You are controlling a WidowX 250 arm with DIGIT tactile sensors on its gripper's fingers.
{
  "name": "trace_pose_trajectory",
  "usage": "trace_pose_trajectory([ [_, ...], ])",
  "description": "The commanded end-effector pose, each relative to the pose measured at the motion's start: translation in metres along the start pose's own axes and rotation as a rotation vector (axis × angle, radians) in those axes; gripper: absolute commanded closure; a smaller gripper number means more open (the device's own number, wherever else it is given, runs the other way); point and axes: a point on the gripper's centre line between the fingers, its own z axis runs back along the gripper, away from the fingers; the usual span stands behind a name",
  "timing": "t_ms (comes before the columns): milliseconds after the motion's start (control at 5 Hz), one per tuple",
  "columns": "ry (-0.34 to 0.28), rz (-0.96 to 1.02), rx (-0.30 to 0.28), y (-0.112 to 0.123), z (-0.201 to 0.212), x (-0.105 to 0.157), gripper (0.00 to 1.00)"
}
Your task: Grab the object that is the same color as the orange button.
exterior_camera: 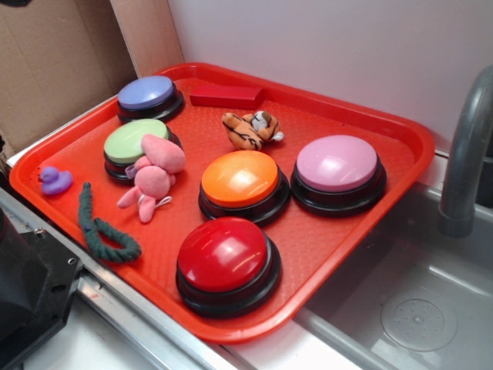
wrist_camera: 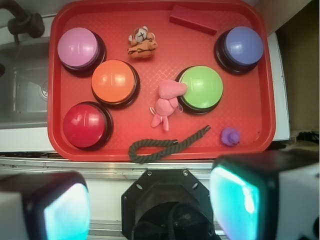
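Claw shows only in wrist view, parted; tiger untouched.

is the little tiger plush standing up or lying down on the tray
Lying down. In the exterior view the tiger plush rests on its side on the red tray, behind the orange button, not touching it.

Red tray on white counter

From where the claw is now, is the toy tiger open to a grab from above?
Probably yes: the tiger lies alone on bare tray, apart from the orange button, with nothing over it.
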Motion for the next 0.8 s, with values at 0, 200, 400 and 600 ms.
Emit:
trace_pose_trajectory([
  [0,0.0,0.0,0.0,0.0,0.0,0.0,0.0],
  [200,-0.012,-0.037,0.011,-0.005,-0.017,0.026,0.0],
  [400,-0.06,-0.055,0.002,-0.009,-0.04,0.056,0.0],
  [600,-0.075,-0.011,0.02,-0.003,-0.064,0.082,0.0],
])
